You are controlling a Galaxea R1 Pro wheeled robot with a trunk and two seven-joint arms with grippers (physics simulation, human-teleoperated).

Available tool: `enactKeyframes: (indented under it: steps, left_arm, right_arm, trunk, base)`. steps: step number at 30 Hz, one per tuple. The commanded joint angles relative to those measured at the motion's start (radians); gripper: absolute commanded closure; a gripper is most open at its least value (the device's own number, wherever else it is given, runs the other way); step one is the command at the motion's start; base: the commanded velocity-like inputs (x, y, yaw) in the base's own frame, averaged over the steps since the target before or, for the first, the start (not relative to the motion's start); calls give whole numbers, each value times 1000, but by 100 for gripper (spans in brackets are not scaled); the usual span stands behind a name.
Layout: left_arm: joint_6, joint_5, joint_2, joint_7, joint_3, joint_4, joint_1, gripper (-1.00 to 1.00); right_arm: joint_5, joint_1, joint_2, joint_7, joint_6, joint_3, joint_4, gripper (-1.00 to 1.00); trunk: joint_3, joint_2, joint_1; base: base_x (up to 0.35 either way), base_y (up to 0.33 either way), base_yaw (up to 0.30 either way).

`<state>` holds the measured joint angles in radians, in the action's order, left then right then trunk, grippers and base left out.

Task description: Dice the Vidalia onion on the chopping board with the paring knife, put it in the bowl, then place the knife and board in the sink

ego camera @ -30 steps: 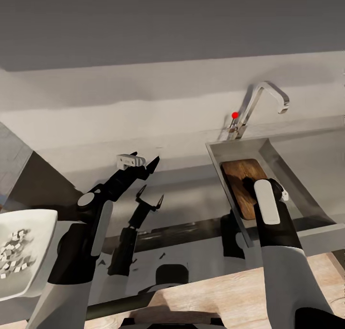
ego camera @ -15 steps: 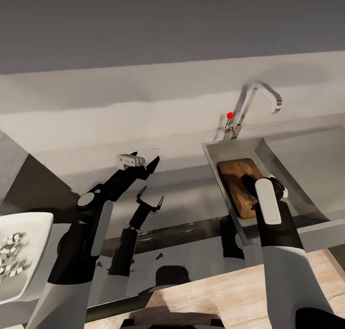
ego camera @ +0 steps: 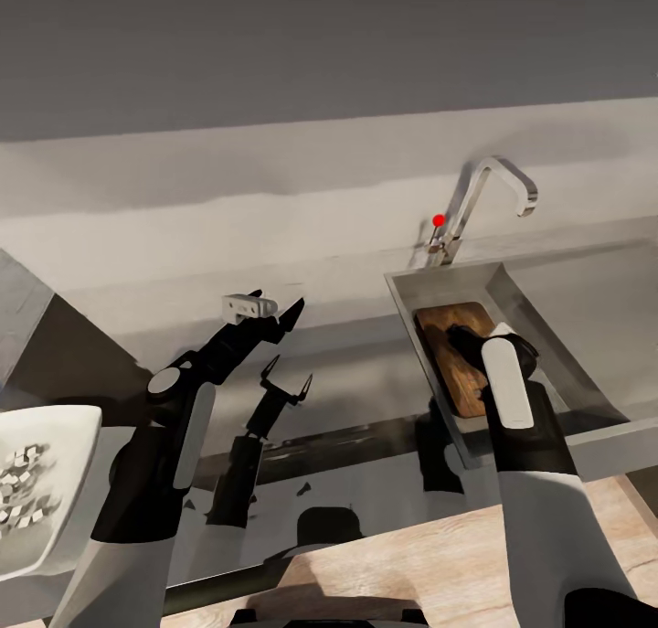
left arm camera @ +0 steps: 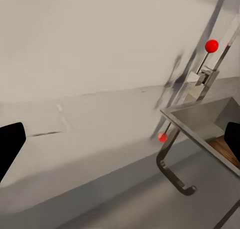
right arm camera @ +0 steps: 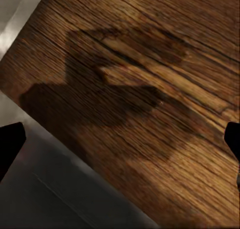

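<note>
The chopping board point(ego camera: 457, 331) lies inside the sink point(ego camera: 557, 354); its wood grain shows close up under my right wrist camera as the chopping board point(right arm camera: 150, 79). My right gripper point(ego camera: 466, 340) hovers just over it, and in the right wrist view the right gripper point(right arm camera: 120, 144) is open with nothing between its fingers. Farther left, my left gripper point(ego camera: 272, 310) hangs open and empty above the countertop point(ego camera: 356, 354). The bowl point(ego camera: 68, 436) with the diced onion point(ego camera: 23, 486) sits at the left edge. The paring knife is out of view.
A curved chrome faucet point(ego camera: 489, 189) with a red knob point(ego camera: 439, 219) stands behind the sink, against a pale wall. In the left wrist view the faucet's red knob point(left arm camera: 212, 45) and the sink's corner point(left arm camera: 197, 116) show. A wooden floor point(ego camera: 402, 564) lies below the counter's front edge.
My right arm has shifted slightly farther in and to the left over the board. The head view shifted a little a second ago. The left arm has stayed still.
</note>
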<state>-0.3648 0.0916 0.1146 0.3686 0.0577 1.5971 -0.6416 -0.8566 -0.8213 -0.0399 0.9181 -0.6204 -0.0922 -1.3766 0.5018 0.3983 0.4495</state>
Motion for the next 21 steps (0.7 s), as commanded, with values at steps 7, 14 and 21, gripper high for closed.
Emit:
enactKeyframes:
  steps: [7,14,21]
  left_arm:
    - [-9,10,0,1,-1,1,-1,-100]
    - [-9,10,0,1,-1,1,-1,-100]
    - [-9,10,0,1,-1,1,0,-100]
  right_arm:
    - [-5,-1,3,3,-8,70,-30,-100]
    - [-5,-1,5,2,-8,88,-35,-100]
    - [-2,-1,14,2,-8,92,-36,-100]
  trunk:
    - [2,2,1]
    - [-1,2,1]
    - [-9,2,1]
  base:
    - [0,0,0]
    - [0,0,-21]
    - [0,0,-100]
